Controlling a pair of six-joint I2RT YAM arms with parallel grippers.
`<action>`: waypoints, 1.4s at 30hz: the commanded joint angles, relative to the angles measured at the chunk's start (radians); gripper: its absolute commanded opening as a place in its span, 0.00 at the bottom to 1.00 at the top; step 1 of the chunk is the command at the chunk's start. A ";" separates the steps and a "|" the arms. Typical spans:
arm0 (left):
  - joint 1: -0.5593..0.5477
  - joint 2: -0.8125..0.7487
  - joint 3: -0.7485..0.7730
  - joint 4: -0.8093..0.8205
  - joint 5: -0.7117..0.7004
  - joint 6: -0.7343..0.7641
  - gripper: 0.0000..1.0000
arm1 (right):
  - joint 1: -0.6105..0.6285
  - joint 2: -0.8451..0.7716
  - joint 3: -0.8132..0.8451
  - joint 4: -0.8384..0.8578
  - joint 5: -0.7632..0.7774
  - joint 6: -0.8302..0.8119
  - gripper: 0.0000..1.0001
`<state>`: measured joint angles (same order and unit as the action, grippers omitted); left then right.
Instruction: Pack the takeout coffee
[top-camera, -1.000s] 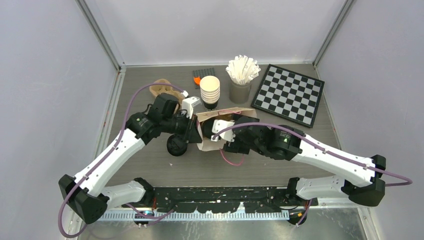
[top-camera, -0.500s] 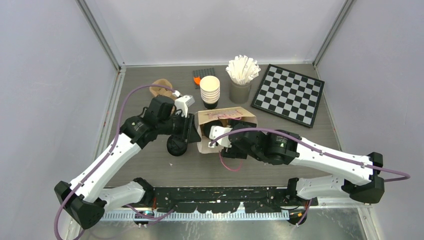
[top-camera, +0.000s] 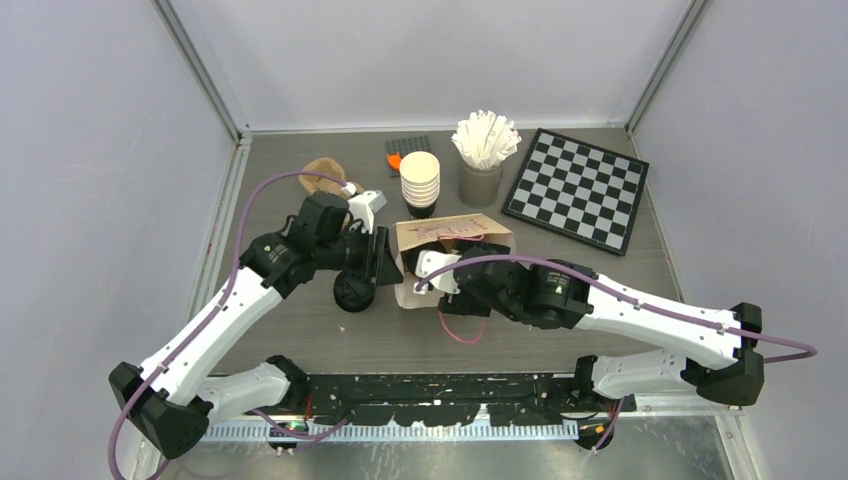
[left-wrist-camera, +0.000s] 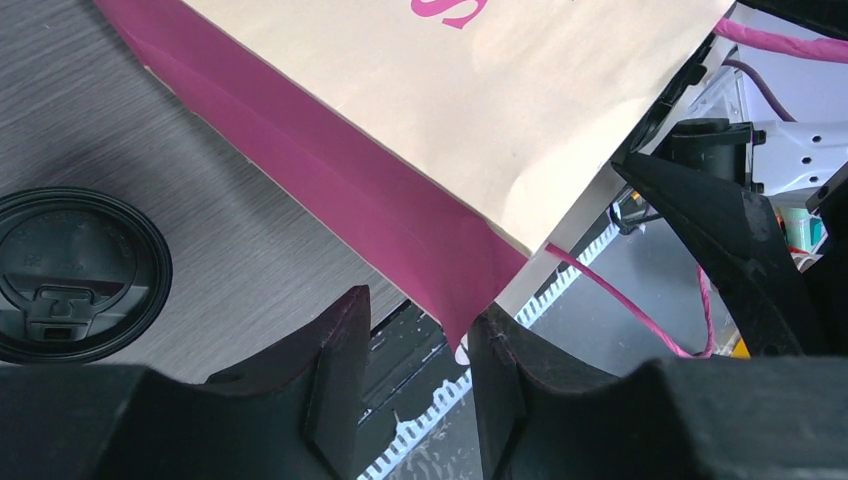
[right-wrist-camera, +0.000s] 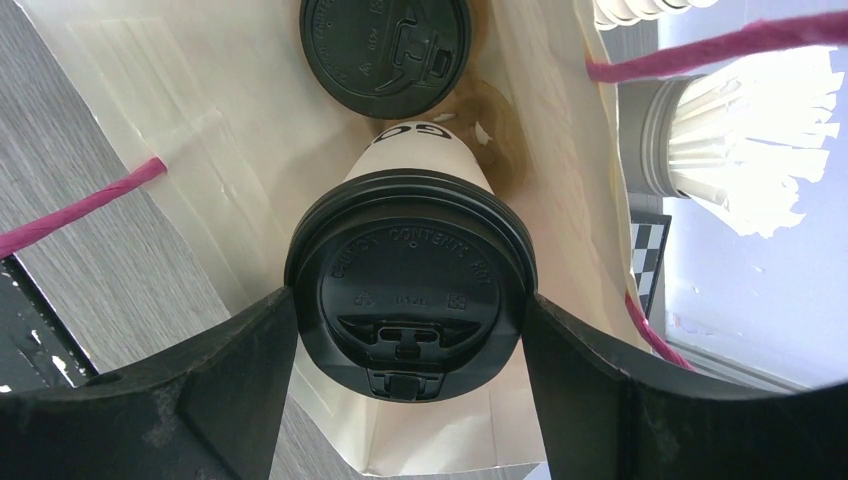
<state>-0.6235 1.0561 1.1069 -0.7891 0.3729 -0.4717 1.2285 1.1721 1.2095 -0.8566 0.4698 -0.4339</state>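
Note:
A tan paper bag (top-camera: 452, 231) with magenta sides and cord handles lies open mid-table. In the right wrist view my right gripper (right-wrist-camera: 408, 300) is inside its mouth, both fingers pressed on the black lid of a takeout coffee cup (right-wrist-camera: 410, 285), cream wall behind it. A second lidded cup (right-wrist-camera: 385, 55) sits deeper in the bag. My left gripper (left-wrist-camera: 420, 310) stands open at the bag's left side (top-camera: 385, 258), with the magenta bag corner (left-wrist-camera: 470, 300) touching its right finger. A black lid (left-wrist-camera: 75, 275) rests on the table beside the bag (top-camera: 353, 290); I cannot tell if a cup is under it.
Behind the bag stand a stack of lidless cream cups (top-camera: 420, 180) and a grey holder of white sticks (top-camera: 484, 150). A chessboard (top-camera: 578, 187) lies at the back right. A brown object (top-camera: 322, 175) and an orange item on a dark plate (top-camera: 400, 157) sit back left.
My left gripper has opened and let go of the bag's edge, backing slightly left. The right arm has barely moved, still holding the cup in the bag.

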 joint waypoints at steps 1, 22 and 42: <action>-0.005 0.003 -0.011 0.050 0.011 -0.024 0.42 | 0.004 -0.001 -0.003 0.061 0.023 -0.005 0.68; -0.004 0.021 -0.003 0.054 0.049 0.009 0.14 | -0.025 -0.021 -0.026 0.088 0.043 -0.144 0.69; -0.005 0.028 0.012 0.058 0.076 0.000 0.00 | -0.115 -0.061 -0.176 0.224 -0.052 -0.403 0.69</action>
<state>-0.6247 1.0824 1.1011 -0.7666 0.4213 -0.4816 1.1221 1.1427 1.0515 -0.7113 0.4332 -0.7403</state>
